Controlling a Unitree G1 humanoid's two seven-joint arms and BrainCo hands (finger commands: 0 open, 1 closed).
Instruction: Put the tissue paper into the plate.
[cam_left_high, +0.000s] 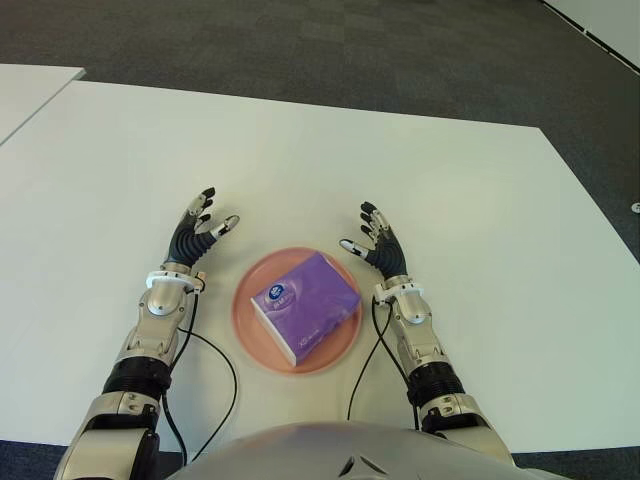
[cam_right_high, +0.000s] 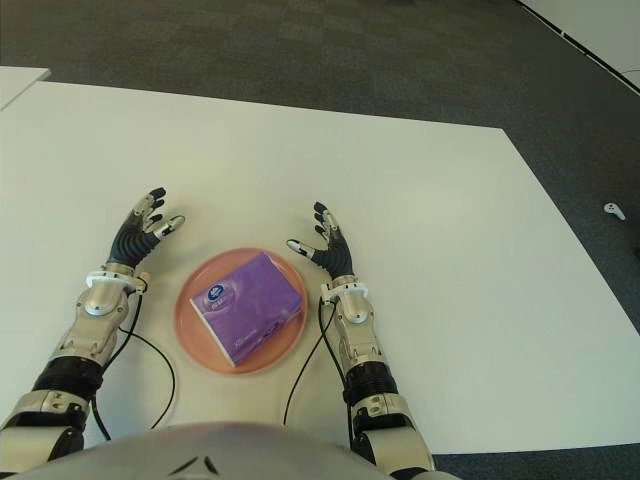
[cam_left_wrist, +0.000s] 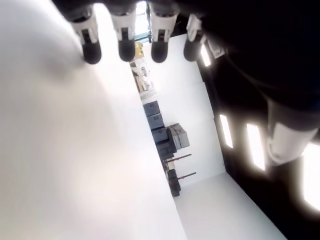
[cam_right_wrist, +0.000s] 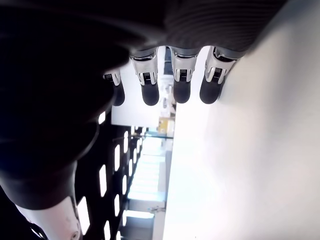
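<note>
A purple tissue pack lies flat inside the round orange plate, near the table's front edge. My left hand shows to the left of the plate, fingers spread and holding nothing. On the other side, my right hand shows just right of the plate, fingers also spread and empty. Neither hand touches the pack. In the wrist views the straight fingertips of the left hand and those of the right hand hold nothing.
The white table stretches far beyond the plate. A second white table's corner shows at the far left. Dark carpet lies past the table's back edge. Black cables run along the forearms near the plate.
</note>
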